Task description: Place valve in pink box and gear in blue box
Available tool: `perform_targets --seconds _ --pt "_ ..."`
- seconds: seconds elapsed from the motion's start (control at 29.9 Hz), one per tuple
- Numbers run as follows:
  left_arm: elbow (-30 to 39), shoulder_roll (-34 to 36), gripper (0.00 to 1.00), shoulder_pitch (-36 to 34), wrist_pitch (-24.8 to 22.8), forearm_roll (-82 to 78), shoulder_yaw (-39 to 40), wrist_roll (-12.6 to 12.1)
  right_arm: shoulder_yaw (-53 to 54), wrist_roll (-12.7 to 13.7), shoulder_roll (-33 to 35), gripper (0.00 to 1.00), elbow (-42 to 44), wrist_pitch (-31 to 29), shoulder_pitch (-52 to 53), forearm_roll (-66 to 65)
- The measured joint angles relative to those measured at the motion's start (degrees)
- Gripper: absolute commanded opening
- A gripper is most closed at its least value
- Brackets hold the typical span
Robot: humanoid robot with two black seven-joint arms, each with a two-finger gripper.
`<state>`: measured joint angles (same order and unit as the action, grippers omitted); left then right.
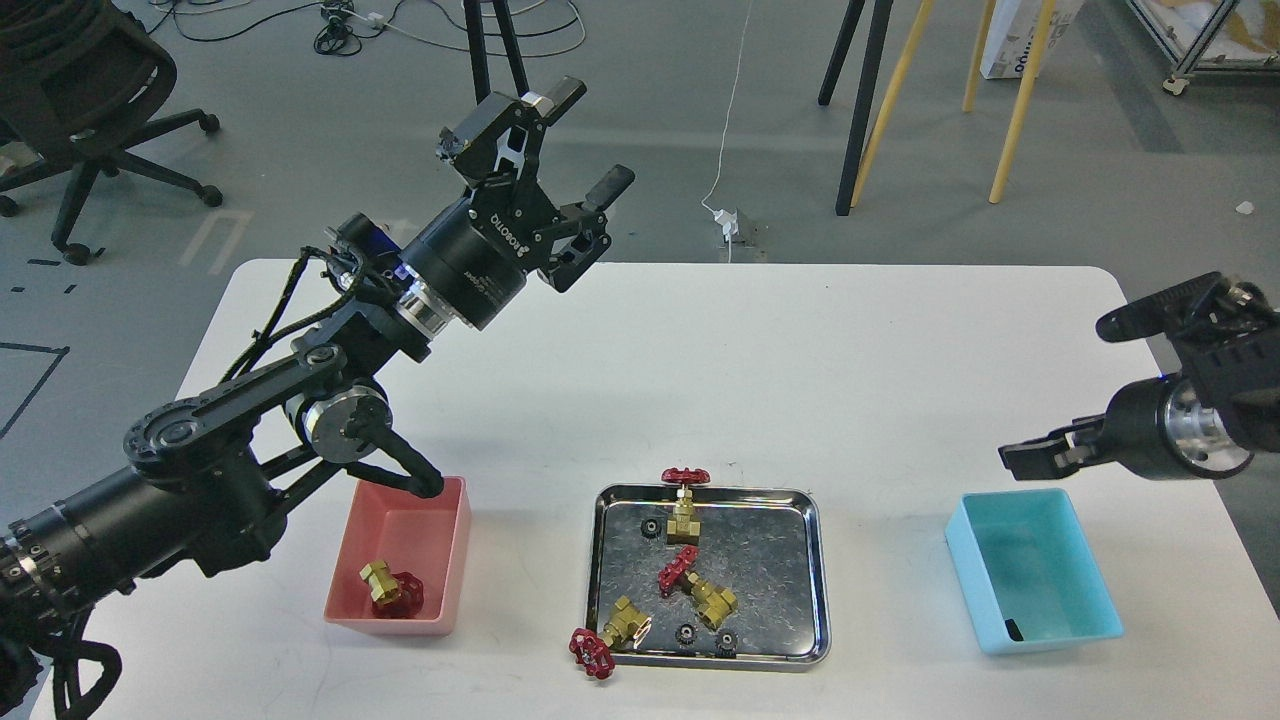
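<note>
The pink box (448, 530) stands front left with one valve (390, 586) inside. The steel tray (816, 585) in the front middle holds three valves (685, 505) (695, 582) (612, 632); the last one's red handwheel hangs over the tray's front edge. Three black gears (650, 527) (687, 632) (727, 643) lie in the tray. The blue box (1085, 575) stands front right with a small black gear (1012, 630) in its near corner. My left gripper (582, 140) is open and empty, raised above the table's far left. My right gripper (1025, 458) is just behind the blue box, with nothing in it.
The white table (760, 370) ends just in front of the tray and boxes. On the floor beyond the table are an office chair (70, 110), black tripod legs (860, 110), wooden legs (1020, 100) and cables.
</note>
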<state>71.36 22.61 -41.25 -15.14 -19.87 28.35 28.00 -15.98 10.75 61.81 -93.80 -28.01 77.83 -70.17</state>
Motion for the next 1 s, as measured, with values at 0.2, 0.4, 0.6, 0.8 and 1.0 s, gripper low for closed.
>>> perform_targets --seconds 0.2,0.4,0.6,0.8,1.0 --pt "-5.42 0.61 0.87 -2.15 -1.46 0.12 0.00 0.00 10.02 -3.65 -1.90 0.97 9.63 3.83 -0.98 30.25" --pt "-7.61 2.87 0.87 -7.09 -9.24 2.56 -0.03 0.00 14.53 -18.56 -8.25 0.98 21.02 6.28 -2.02 62.63" --pt "-14.29 5.07 0.88 -10.11 -12.77 7.30 -0.03 0.00 19.25 -26.88 -15.66 0.99 34.22 0.32 -7.15 87.49" --pt "-33.44 -0.90 0.89 -11.17 -12.86 12.86 1.52 0.00 27.86 -28.40 -24.44 0.99 45.47 0.03 -16.97 90.08" --pt "-47.69 -8.16 0.89 -11.54 -12.85 17.63 5.90 -0.01 29.40 -28.34 -28.39 0.99 47.60 0.00 -18.80 87.50"
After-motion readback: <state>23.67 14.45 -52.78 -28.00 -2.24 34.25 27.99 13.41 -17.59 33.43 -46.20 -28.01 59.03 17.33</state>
